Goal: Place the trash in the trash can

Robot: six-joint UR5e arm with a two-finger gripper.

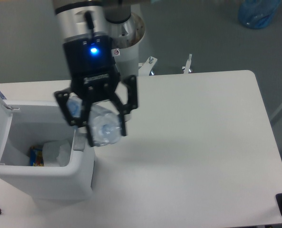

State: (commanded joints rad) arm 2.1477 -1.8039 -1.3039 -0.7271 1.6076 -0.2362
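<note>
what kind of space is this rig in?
Probably a robotics lab or test cell: a white table on grey floor, the arm's pedestal base behind it, and a white bin as a staged target. No household furnishings.

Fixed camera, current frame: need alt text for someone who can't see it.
A robot gripper holds a crushed clear plastic bottle above the right rim of an open white trash can at the left of a white table. A crumpled white wrapper and a blue-and-yellow packet lie inside the can.
</note>
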